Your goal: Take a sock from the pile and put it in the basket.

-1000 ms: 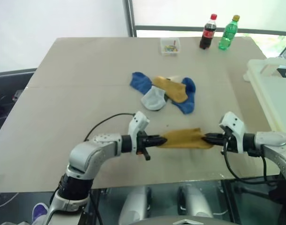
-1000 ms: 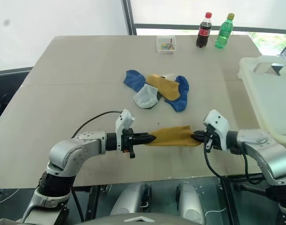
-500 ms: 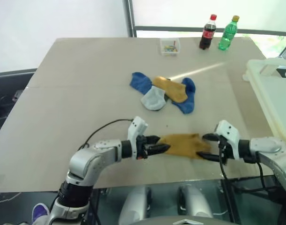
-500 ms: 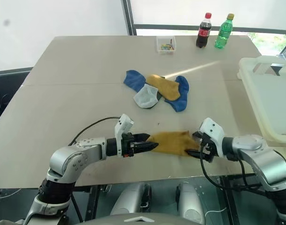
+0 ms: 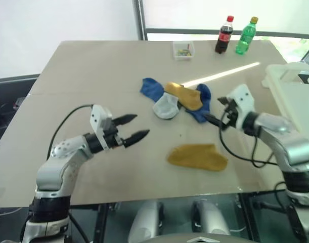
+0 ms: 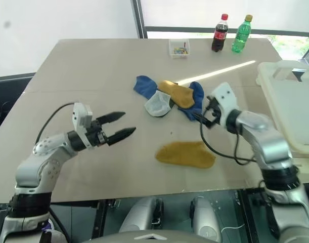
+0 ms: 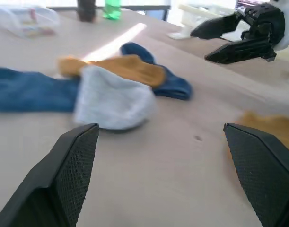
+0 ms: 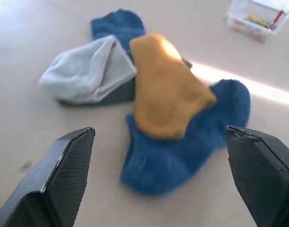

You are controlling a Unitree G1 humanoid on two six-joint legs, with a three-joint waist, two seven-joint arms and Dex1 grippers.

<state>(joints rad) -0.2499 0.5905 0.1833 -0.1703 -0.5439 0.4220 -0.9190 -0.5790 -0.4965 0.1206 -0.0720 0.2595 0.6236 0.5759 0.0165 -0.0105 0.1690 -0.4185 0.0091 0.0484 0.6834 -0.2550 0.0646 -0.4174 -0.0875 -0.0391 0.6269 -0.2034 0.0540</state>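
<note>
Both grippers are standing with their jaws spread wide and holding nothing: the left gripper (image 5: 133,127) is hovering over bare table well to the left of the socks, and the right gripper (image 5: 215,110) is hanging just beside the right edge of the pile (image 5: 175,100), its fingers pointing at the blue sock there. The pile is sitting in the middle of the table (image 5: 83,76), and near its front edge, apart from the pile and between the two arms, a single mustard sock (image 5: 197,156) is lying flat, just let go by both grippers. The basket (image 5: 294,98) is waiting at the table's right side, and what shows of it is holding no sock, so by my reading the task is past its start: a sock has been gripped and laid flat, but is yet to be carried across and dropped in. Counting: one loose mustard sock; in the pile, two blue patches, one pale grey sock, one mustard sock; two bottles (image 5: 236,35) and one small clear box (image 5: 183,49) at the far edge.
</note>
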